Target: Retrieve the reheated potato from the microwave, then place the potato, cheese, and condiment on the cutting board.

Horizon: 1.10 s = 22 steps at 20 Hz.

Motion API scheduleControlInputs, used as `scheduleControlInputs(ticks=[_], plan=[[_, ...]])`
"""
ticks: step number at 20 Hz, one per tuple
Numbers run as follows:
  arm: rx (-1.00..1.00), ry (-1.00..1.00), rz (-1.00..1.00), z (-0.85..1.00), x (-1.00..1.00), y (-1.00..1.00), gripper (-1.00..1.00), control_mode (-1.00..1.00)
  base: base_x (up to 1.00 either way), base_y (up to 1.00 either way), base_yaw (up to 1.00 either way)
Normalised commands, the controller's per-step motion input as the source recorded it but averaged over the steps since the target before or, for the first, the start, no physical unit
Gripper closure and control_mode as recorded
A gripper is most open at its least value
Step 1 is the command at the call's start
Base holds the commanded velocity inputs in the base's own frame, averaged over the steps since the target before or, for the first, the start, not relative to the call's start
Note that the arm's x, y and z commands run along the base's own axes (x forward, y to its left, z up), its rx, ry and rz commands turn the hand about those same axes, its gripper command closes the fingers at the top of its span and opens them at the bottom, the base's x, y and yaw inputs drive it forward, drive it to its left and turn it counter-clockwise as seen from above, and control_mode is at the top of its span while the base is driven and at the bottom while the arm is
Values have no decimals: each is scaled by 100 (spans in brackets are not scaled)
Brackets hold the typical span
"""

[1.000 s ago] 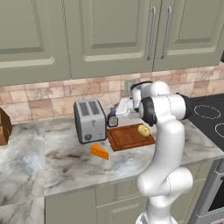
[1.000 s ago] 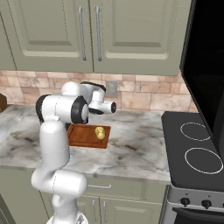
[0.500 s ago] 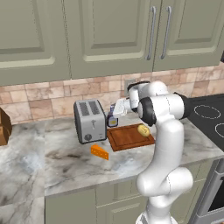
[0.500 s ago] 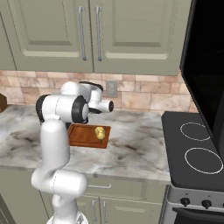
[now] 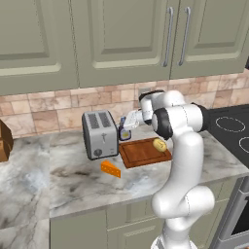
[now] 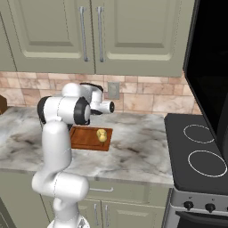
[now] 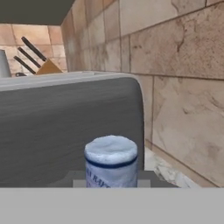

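Observation:
The condiment [image 5: 125, 133], a small bottle with a white cap, stands on the counter between the toaster [image 5: 99, 133] and the cutting board [image 5: 141, 152]. My gripper [image 5: 128, 124] reaches over it from the right. In the hand view the condiment [image 7: 110, 159] sits right between my fingertips [image 7: 78, 179], which press its sides. The potato [image 5: 159, 144] lies on the board's right part, and it also shows in the right base view [image 6: 102, 135]. The orange cheese [image 5: 111, 169] lies on the counter in front of the toaster. The microwave [image 6: 209, 67] is a tall black mass at the right.
A tiled wall runs close behind the bottle. A knife block [image 5: 4, 141] stands at the far left of the counter. A black stove top [image 6: 200, 151] lies to the right. Cabinet doors hang above. Bare marble counter [image 5: 73, 180] stretches in front.
The jaws have closed onto the condiment bottle. The hand has edged slightly toward the toaster; potato, cheese and board stay put.

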Motion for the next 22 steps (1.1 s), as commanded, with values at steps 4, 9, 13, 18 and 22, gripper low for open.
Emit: scheduleControlInputs(ticks=[4,9,13,18,22], plan=[[0,1,0,0,-2,0,100,-100,0,0,0],[6,0,0,13,-31,-4,100,-100,0,0,0],[2,-3,0,16,-34,-10,100,-100,0,0,0],[0,-11,0,17,-33,-22,100,-100,0,0,0],[-1,-12,0,15,-32,-27,100,-100,0,0,0]])
